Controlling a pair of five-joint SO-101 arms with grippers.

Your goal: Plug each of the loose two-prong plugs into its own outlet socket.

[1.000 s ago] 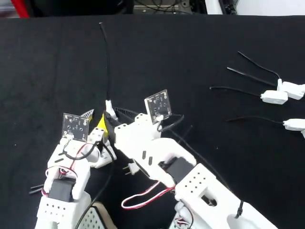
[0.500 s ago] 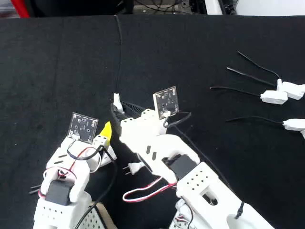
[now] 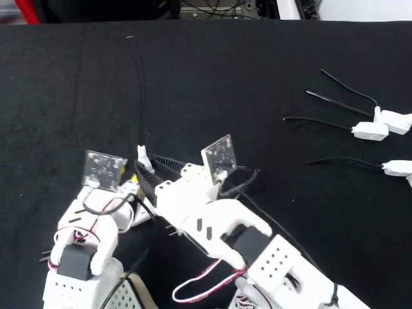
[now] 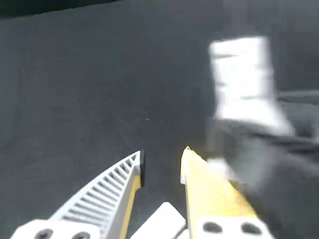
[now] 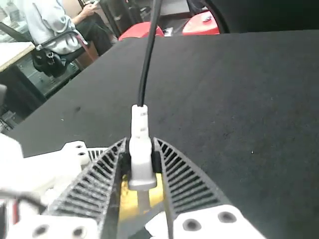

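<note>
Since the white connector [image 5: 141, 154] is pinched between the closed right jaws, its cable [image 5: 148, 59] trailing beyond them, slippage can be caused by cable drag; left jaws are held apart, empty.

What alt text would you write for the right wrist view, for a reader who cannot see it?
Seen from the wrist, the right claw is shut on a white connector. The connector's black cable leads away from the claw, above the black table.
</note>
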